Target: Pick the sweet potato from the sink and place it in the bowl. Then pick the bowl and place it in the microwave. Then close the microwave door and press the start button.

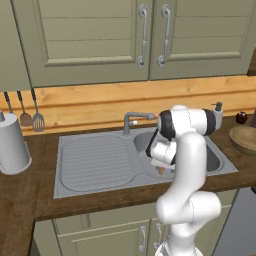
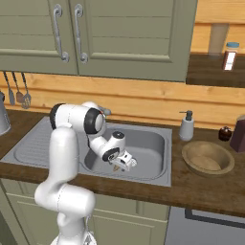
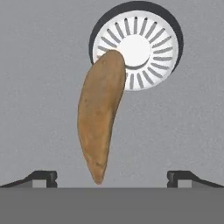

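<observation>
Landmark is the sink (image 1: 95,162), set into the dark wood counter (image 2: 201,191). Green wall cabinets (image 1: 145,37) are hanging above the sink, base cabinets (image 1: 100,232) are sitting below it; neither is getting in the way.

The white arm (image 2: 62,158) is reaching down into the sink's basin, elbow high over the back of the basin, hand pitched down, likely so the gripper (image 2: 125,162) comes at the basin floor from above. Fingers (image 3: 43,177) are spread fully apart, released, holding nothing. They are straddling the space on either side of the tuber's near tip, which looks like lining up for a pinch across its narrow end.

The bowl (image 2: 208,157) is waiting on the counter right of the sink, upright, nothing in it, near enough for a short carry. A paper towel roll (image 1: 12,145) is standing left of the sink, well apart. The curved faucet (image 1: 136,120) is rising behind the basin, clear of the hand. A soap dispenser (image 2: 186,126) is standing at the sink's back right corner, between sink and bowl; I'd judge it the one thing to clear on the lift across. Utensils (image 1: 24,110) are hanging on the wall left of the sink. A small dark jar (image 2: 224,133) is sitting behind the bowl.

The sweet potato (image 3: 99,124) is lying flat on the sink floor, one end overlapping the white drain (image 3: 142,50), the tapered end pointing at the hand. Not yet touched.
</observation>
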You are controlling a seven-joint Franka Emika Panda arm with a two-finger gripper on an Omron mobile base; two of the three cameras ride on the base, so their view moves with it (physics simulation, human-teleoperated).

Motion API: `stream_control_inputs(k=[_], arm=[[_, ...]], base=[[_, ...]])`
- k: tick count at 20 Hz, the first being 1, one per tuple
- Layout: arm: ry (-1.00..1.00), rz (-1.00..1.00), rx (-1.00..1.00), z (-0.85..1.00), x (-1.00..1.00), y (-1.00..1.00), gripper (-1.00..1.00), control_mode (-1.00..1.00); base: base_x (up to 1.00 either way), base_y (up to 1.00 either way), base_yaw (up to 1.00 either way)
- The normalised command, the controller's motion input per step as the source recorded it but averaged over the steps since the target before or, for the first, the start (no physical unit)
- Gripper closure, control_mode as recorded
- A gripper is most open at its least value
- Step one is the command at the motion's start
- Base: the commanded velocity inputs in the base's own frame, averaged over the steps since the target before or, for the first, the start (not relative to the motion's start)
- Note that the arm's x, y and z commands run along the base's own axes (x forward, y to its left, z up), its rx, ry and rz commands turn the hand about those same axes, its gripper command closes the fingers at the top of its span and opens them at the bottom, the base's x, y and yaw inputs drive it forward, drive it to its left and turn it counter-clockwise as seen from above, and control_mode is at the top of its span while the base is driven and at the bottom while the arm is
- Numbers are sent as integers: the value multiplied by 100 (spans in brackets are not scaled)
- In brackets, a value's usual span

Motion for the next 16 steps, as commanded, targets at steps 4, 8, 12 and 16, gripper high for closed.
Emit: stream_control_inputs(k=[4,8,12,16], arm=[[0,0,0,-36,29,0,-100,-100],[0,0,0,-25,34,0,-100,-100],[0,0,0,-23,35,0,-100,-100],[0,0,0,-26,34,0,-100,-100]], base=[[0,0,0],[0,0,0],[0,0,0],[0,0,0]])
